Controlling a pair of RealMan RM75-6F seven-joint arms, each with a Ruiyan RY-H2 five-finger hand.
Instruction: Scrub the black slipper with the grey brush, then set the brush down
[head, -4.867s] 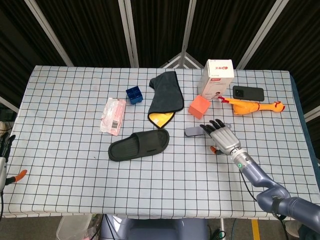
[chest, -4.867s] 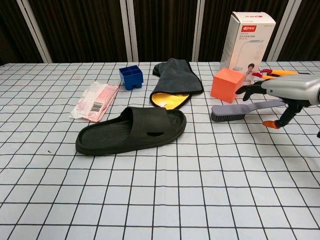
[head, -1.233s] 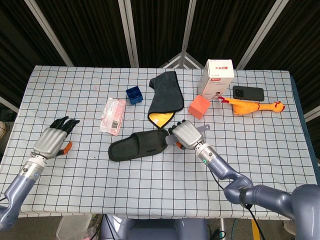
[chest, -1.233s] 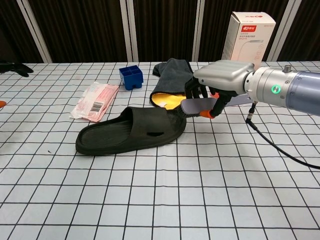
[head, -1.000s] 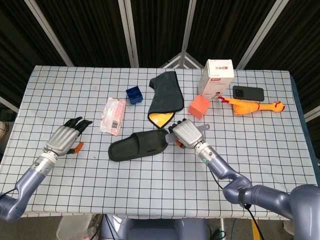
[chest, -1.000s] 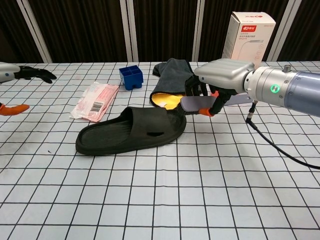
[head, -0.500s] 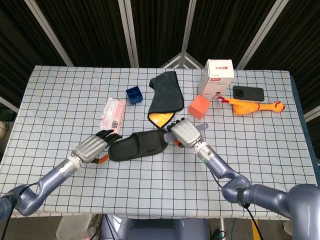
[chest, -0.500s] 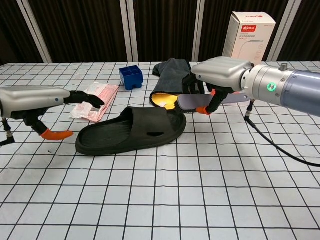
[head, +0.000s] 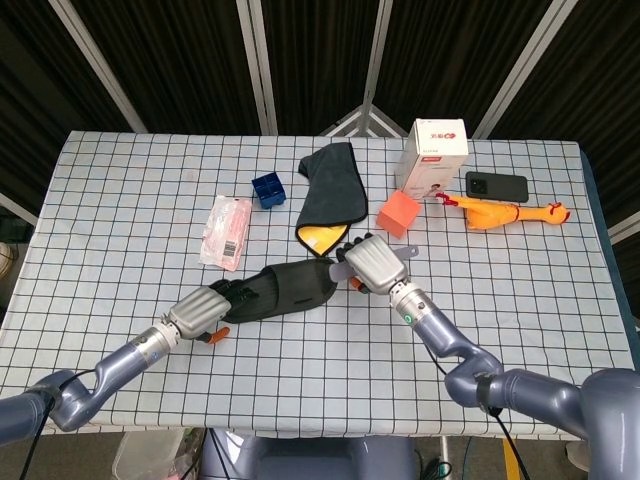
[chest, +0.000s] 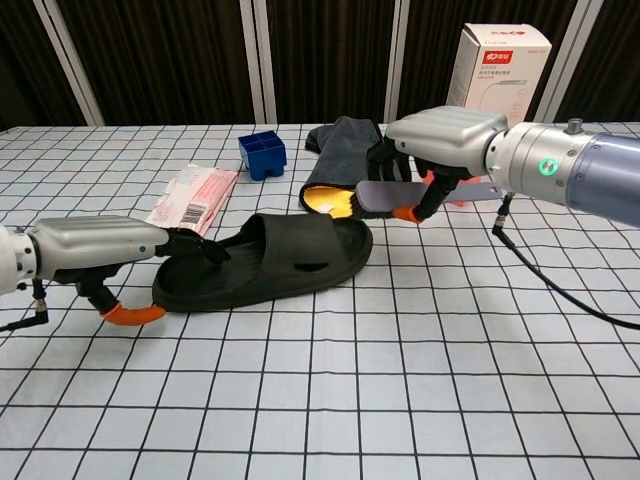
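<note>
Near the middle of the frame the black slipper (head: 283, 290) lies flat on the table (head: 520, 300), left hand (chest: 95, 248) resting fingers on its heel end, while the right hand (chest: 440, 135) has fingers wrapped around the grey brush (chest: 385, 198) just above the toe end.

Left hand (chest: 95, 250) and right hand (chest: 440, 135): silver-grey shells, black fingers, orange thumb tips. Right forearm carries a green indicator light and a black cable.

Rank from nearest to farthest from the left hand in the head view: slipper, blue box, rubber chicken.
1. slipper: at the left hand's fingertips.
2. blue box: behind, mid-table.
3. rubber chicken: far right side.
</note>
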